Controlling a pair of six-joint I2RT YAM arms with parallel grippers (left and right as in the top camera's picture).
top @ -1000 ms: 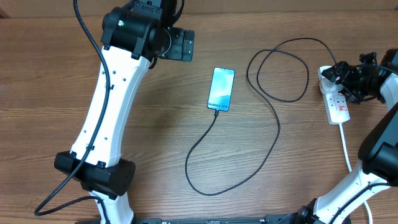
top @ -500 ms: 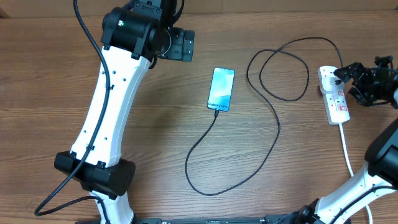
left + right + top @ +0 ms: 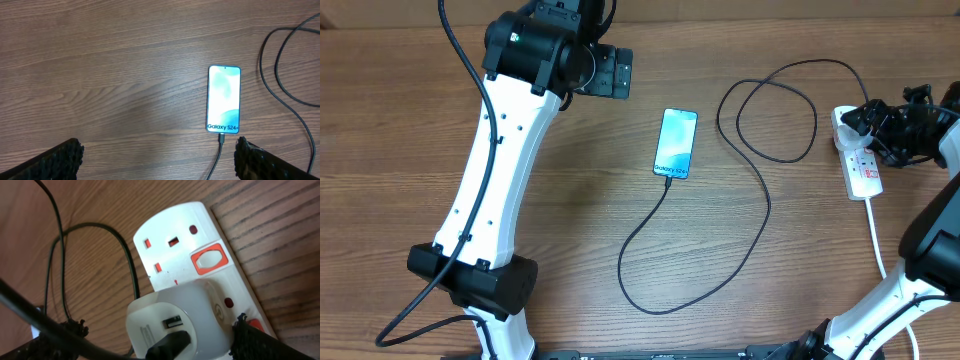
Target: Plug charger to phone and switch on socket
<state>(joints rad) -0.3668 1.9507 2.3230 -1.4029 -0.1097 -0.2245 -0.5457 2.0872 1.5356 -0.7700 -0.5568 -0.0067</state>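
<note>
The socket (image 3: 863, 170) lies at the right of the worktop (image 3: 570, 250), its long axis running near to far, and its white cord (image 3: 876, 240) leaves the near end. The right pincer (image 3: 876, 128) hangs over the far end. It is spread wide and holds nothing, with its 2 fingers either side of the white adapter (image 3: 175, 315) that carries the charger (image 3: 767, 205). Whether they touch the adapter I cannot tell.

1 red switch (image 3: 209, 261) shows plainly beside the empty outlet. A 2nd red patch sits half hidden behind the right-hand finger, and it is probably the switch serving the adapter. The next move likely turns on getting a fingertip sideways to that switch and down onto it.

The phone (image 3: 676, 142) lies mid-worktop, long axis near to far, with the charger's tip at its near edge, apparently seated. The left pincer (image 3: 618, 72), also wide open and empty, is to the far left of the phone and well apart from the socket, so the right arm is the nearer. The wood around the socket is bare except for the charger's loop to its left.
</note>
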